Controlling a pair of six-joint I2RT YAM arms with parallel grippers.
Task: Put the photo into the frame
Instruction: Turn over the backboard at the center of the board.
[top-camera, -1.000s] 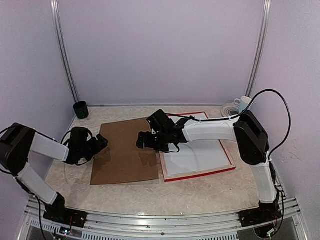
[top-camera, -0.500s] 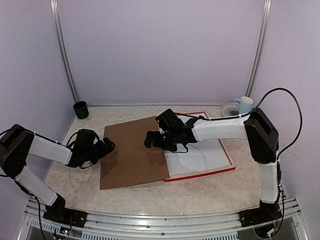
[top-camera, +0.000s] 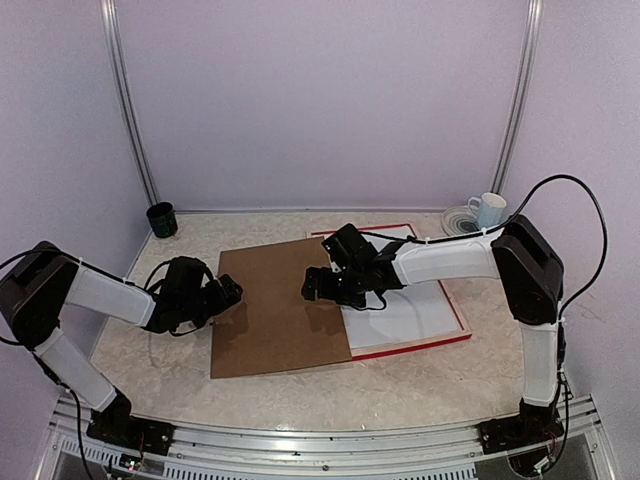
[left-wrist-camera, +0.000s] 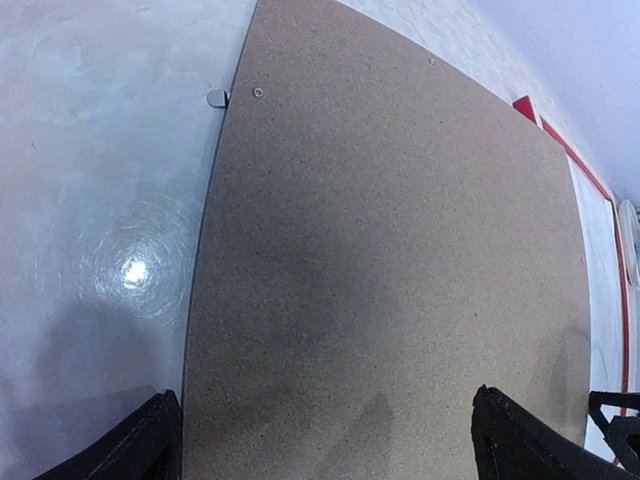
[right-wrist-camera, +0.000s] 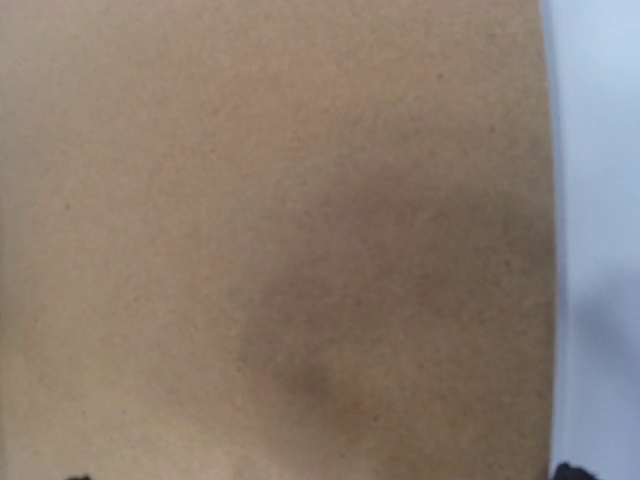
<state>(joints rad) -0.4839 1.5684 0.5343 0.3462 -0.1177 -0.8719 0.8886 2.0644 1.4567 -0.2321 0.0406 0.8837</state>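
Observation:
The brown backing board (top-camera: 270, 320) lies flat on the table and covers the left side of the red frame (top-camera: 415, 345). A white sheet (top-camera: 415, 300) lies inside the frame; no printed side of the photo shows. My left gripper (top-camera: 228, 297) is open at the board's left edge. In the left wrist view (left-wrist-camera: 330, 450) its fingers straddle that edge of the board (left-wrist-camera: 400, 250), with the frame's red corner (left-wrist-camera: 560, 140) beyond. My right gripper (top-camera: 318, 287) is open, low over the board's right part. The board (right-wrist-camera: 280, 200) fills most of the right wrist view.
A dark green cup (top-camera: 161, 219) stands at the back left. A white mug (top-camera: 487, 208) on a saucer (top-camera: 458, 219) stands at the back right. A small metal tab (left-wrist-camera: 216, 97) sticks out at the board's left edge. Walls enclose the table.
The backing board has slid right and now overlaps the frame's left side. Both grippers have moved right with it.

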